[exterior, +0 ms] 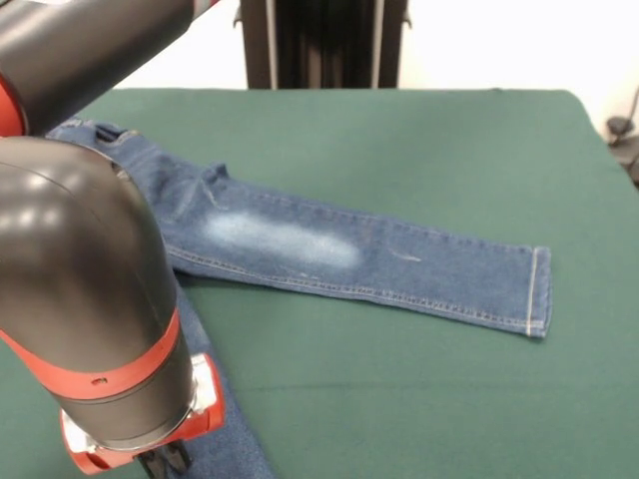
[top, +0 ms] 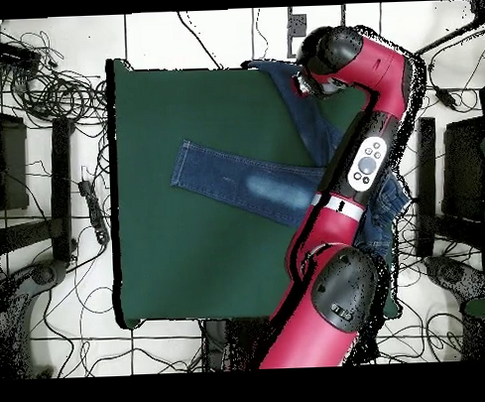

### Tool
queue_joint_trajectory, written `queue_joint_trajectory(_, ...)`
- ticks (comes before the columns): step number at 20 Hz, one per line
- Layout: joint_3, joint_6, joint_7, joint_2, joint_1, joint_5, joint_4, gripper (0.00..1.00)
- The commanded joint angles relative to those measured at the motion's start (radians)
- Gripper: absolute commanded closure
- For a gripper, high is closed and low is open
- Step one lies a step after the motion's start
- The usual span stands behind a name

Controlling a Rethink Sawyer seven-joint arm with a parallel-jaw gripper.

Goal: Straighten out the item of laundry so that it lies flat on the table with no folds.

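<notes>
The blue denim jeans (exterior: 329,244) lie on the dark green table (exterior: 419,399). One leg, with a pale faded patch, lies stretched out flat, its hemmed cuff (exterior: 537,289) towards the right. The other leg (exterior: 225,419) angles away under my arm towards the near edge. In the overhead view the jeans (top: 246,184) spread in a V, and the waist is partly hidden by my arm near the table's right edge. My gripper (exterior: 165,462) is low over the second leg's end, and also shows in the overhead view (top: 304,85). My wrist hides whether it holds the cloth.
My arm's thick grey and red links (exterior: 80,299) fill the left of the front view. The black pedestal (exterior: 319,45) stands at the far side. Cables (top: 44,87) and stands lie on the floor around the table (top: 189,270).
</notes>
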Motion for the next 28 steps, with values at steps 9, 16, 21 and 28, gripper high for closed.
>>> queue_joint_trajectory(9,-0.204,-0.145,-0.064,0.100,0.033,0.097,0.184,1.00)
queue_joint_trajectory(16,-0.351,-0.165,0.110,0.047,0.046,0.201,0.269,1.00)
queue_joint_trajectory(21,-0.437,-0.164,0.209,0.010,0.065,0.266,0.309,1.00)
queue_joint_trajectory(28,-0.487,-0.128,0.247,-0.008,0.104,0.320,0.275,1.00)
